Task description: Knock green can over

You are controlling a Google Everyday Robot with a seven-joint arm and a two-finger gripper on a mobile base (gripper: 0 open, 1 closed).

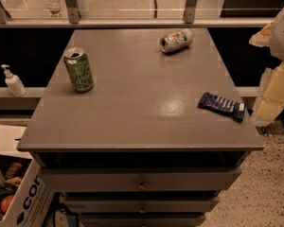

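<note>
The green can (79, 70) stands upright near the table's (132, 122) left edge, so a sideways push should topple it. The gripper (274, 86) hangs beyond the table's right edge; its grip state cannot be told

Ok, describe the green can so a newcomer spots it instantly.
On the grey drawer cabinet's top, go to the left side, opposite the two-finger gripper beside the right edge. The light-green aluminium drink can stands there, the only upright one: the silver-white can at the back right lies on its side.
</note>
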